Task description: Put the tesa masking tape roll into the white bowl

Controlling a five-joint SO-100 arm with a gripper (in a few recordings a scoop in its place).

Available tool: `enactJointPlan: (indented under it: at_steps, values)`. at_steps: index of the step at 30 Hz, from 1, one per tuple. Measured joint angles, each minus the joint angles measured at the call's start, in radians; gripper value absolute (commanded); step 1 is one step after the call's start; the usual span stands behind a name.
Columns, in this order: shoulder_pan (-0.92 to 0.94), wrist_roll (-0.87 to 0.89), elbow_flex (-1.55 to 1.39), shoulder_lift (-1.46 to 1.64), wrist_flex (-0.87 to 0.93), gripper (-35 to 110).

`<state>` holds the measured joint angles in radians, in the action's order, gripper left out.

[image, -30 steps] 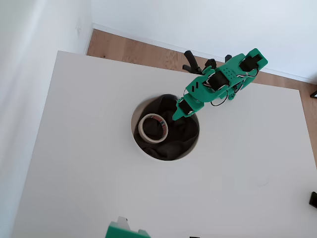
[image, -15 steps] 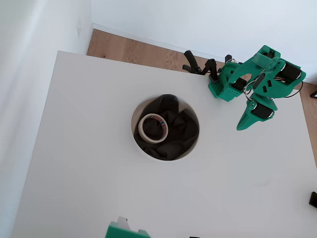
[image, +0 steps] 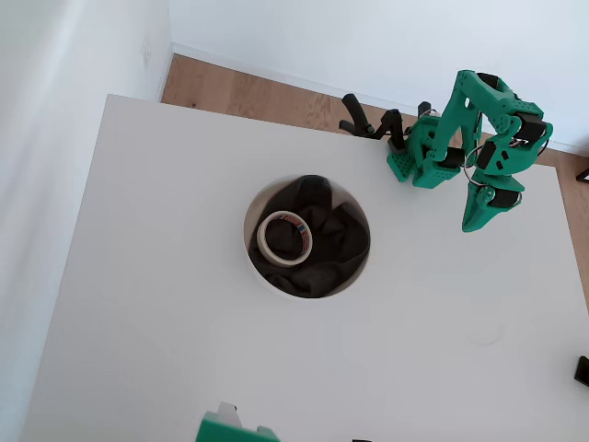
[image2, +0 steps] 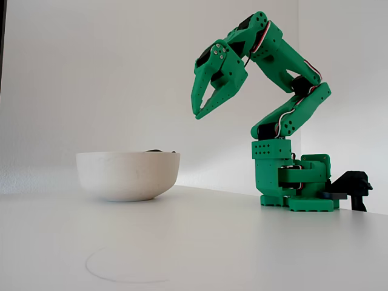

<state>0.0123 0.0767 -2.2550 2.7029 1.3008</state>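
Overhead view: tesa masking tape roll (image: 284, 238) lies flat inside the white bowl (image: 259, 273), well left of my claw (image: 480, 214), fingers closed, empty.

White rectangular table (image: 184, 350), matte top, evenly lit by soft daylight; faint shadows only. Overhead view: the table's far edge stands near a white wall (image: 368, 37) with a white skirting board (image: 276, 75); a strip of light wood plank floor (image: 248, 97) runs between them. A second white wall (image: 55, 138) borders the table's left edge. Fixed view: plain white wall (image2: 91, 73) behind.
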Motion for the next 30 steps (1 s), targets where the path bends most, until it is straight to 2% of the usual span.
enactJointPlan:
  at_steps: [9, 14, 30]
  values:
    - [-0.026, -0.020, -0.465, 0.407, -0.063, -8]
    - [-0.043, -0.018, -0.617, 0.618, -0.012, -8]
    - [-0.054, -0.028, -0.653, 0.680, 0.023, -8]
